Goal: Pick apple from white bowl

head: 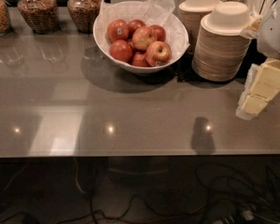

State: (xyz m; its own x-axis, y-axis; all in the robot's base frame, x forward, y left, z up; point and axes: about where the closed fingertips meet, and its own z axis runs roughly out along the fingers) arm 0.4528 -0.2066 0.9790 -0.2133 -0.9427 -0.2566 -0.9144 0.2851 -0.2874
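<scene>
Reach step: gripper (257, 96) at right edge, well apart from white bowl (139, 69).
Apple (157, 52) lies front-right in bowl; come in from above, clear of neighbours & paper. Claw state: can't tell.

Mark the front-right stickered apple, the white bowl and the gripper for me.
apple (157, 52): camera view, its yellow-streaked front face.
white bowl (139, 70): camera view, outer front wall.
gripper (253, 102): camera view, far right, near its pale tip.

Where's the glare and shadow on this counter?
Camera view: three small light glints on the glossy counter near its front edge; the bowl casts a soft shadow to its lower left; the gripper sits brightly lit at the right edge.
</scene>
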